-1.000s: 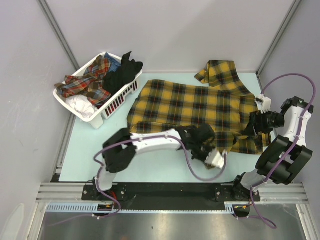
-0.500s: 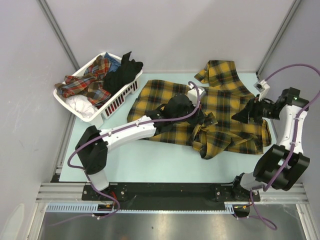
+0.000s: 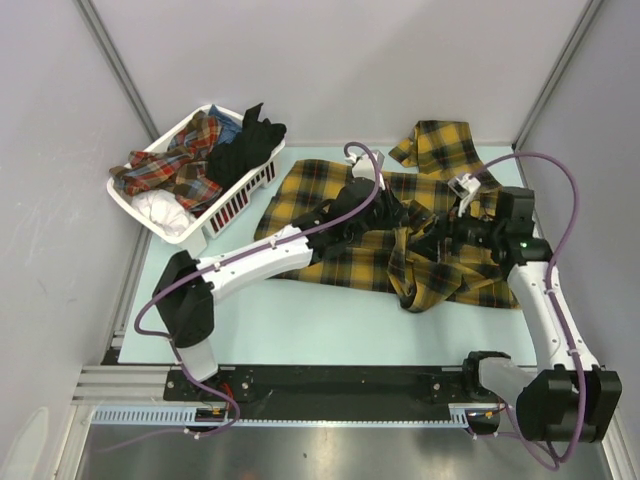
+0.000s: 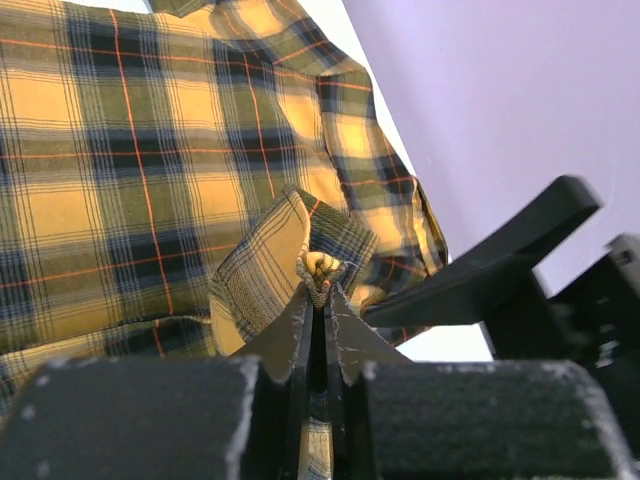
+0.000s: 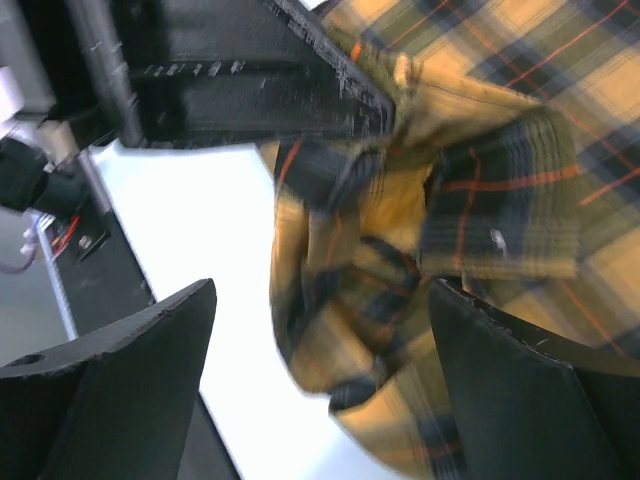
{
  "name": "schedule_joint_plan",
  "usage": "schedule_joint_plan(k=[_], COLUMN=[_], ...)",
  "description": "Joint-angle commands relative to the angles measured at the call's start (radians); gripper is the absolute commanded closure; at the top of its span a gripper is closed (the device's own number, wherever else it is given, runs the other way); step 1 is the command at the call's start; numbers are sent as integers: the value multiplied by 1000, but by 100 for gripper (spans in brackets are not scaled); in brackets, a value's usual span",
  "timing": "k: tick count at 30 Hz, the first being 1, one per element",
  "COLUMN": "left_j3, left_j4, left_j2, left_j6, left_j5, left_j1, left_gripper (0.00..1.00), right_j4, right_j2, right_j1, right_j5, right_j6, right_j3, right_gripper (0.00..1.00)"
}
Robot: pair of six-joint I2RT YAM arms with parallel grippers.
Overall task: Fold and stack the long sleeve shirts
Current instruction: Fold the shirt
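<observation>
The near strip of the table [image 3: 280,320] lies bare in front of the mustard-and-black plaid shirt [image 3: 320,200], whose near edge is bunched into a raised fold at the right. The left tool [image 4: 320,290] is clamped on a pinch of that cloth (hem or cuff, hard to tell). The right tool [image 5: 320,300] hovers just beside it, fingers spread wide. One sleeve reaches the table's far edge, and the white slatted basket [image 3: 235,205] sits far left, just beside the shirt.
</observation>
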Motion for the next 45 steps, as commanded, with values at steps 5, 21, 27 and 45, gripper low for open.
schedule_joint_plan(k=[5, 21, 27, 45], left_j3=[61, -235, -101, -90], left_j4=[-2, -55, -409, -443], left_j2=[11, -399, -362, -252], left_j6=[-74, 937, 1378, 1333], left_j5=[-50, 853, 934, 930], left_j1=[-5, 279, 215, 84], left_gripper=[86, 4, 1, 93], right_j4=[316, -780, -1003, -866], right_j2=[72, 229, 387, 318], right_j1=[231, 138, 241, 378], right_j5=[300, -209, -171, -17], right_j6=[155, -961, -1192, -1155], right_j3=[0, 365, 479, 477], right_gripper=[19, 100, 100, 92])
